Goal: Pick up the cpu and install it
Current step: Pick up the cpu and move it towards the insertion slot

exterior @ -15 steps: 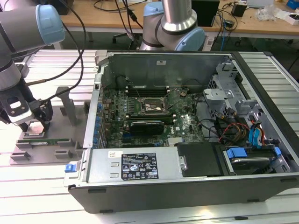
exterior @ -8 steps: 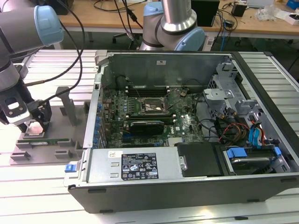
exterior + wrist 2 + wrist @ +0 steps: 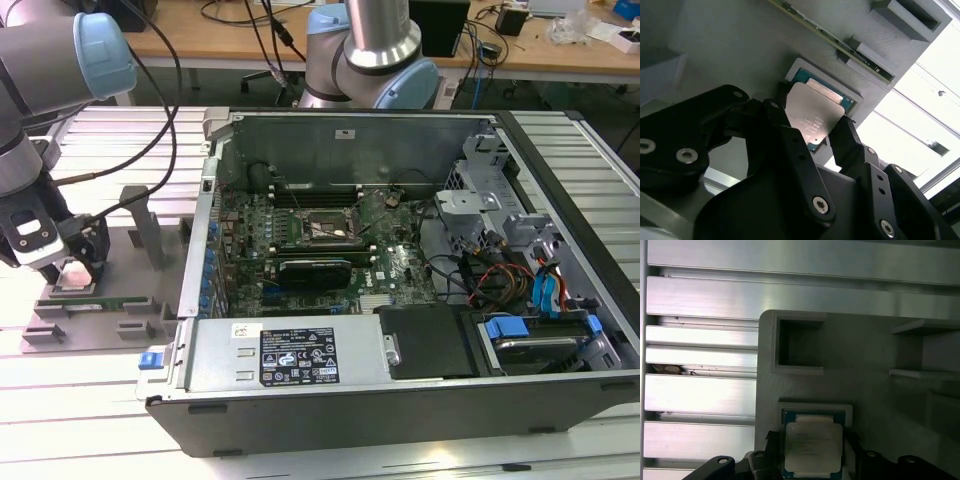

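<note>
The cpu (image 3: 816, 112) is between the open fingertips of the gripper (image 3: 812, 125), which seem about to close on its opposite edges, at the grey holder's (image 3: 865, 350) pocket directly beneath the hand. Judged best: it is lying level and not yet squeezed.

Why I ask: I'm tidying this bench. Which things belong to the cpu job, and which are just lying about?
Job in hand:
cpu, sitting in its grey holder
tool, at the cpu
motherboard socket inside the open computer case

Lying about:
green memory stick on the holder
blue drive bay
desk cables behind
</note>
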Controlling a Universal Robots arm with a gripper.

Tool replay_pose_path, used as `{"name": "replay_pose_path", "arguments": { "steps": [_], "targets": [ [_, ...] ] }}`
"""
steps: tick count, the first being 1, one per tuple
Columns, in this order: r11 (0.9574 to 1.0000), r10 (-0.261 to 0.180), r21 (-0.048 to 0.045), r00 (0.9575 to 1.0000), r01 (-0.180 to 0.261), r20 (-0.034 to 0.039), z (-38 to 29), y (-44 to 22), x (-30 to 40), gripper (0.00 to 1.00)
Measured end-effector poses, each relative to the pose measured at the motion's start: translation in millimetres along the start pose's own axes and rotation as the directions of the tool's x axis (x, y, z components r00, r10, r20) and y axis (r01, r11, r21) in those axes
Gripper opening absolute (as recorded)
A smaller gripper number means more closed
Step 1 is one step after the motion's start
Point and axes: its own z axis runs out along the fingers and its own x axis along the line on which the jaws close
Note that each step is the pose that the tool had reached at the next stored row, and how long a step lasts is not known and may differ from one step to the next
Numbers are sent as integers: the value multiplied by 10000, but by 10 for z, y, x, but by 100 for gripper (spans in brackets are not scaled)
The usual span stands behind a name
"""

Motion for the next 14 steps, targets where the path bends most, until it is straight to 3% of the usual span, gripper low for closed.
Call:
{"name": "replay_pose_path", "arguments": {
  "steps": [2, 14],
  "targets": [
    [10000, 0, 1, 10000, 0, 0, 0, 0, 0, 55],
    [10000, 3, 0, 10000, -3, -1, 0, 0, 0, 55]
  ]
}}
